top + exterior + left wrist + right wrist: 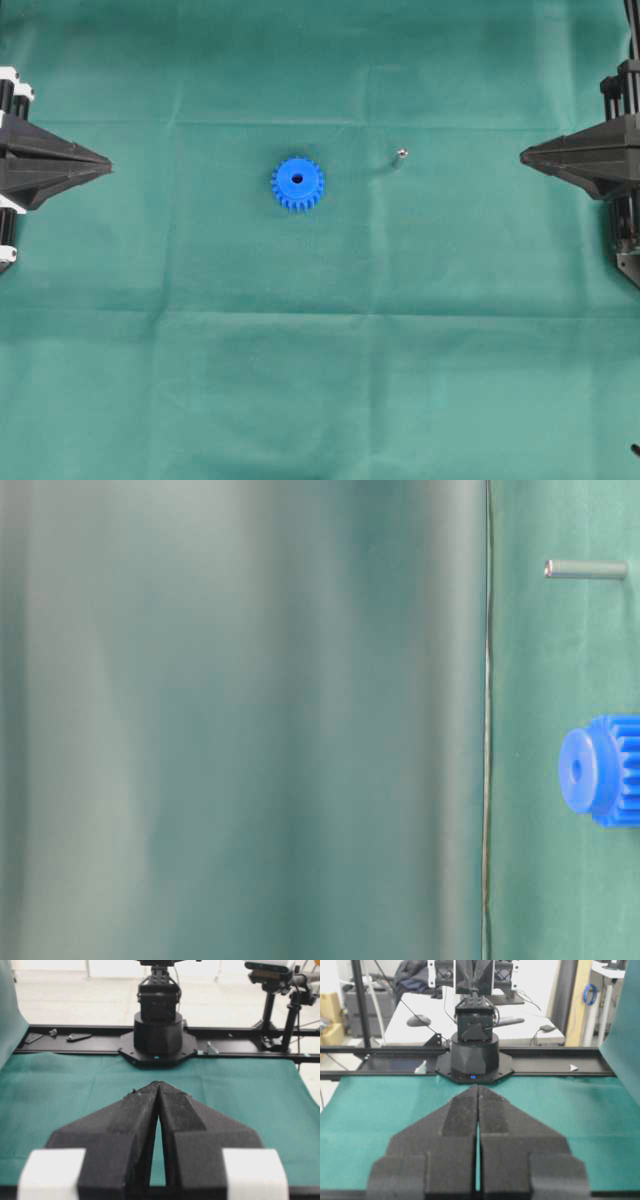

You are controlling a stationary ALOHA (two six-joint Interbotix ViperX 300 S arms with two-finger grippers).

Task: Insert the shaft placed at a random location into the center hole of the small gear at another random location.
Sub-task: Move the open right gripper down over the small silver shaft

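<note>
Shaft point(401, 154) untouched beside small gear point(297, 183); left claw point(106, 166), right claw point(525, 155) pinched closed (nothing held).

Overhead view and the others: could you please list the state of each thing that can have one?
Left pincer: shut, holding nothing, at the left edge.
Right pincer: shut, holding nothing, at the right edge.
Pin: standing on end on the green cloth, apart from the gear, ungripped.
Blue gear: flat on the cloth, hub up.
Center hole: empty, pin not yet inserted.
</note>
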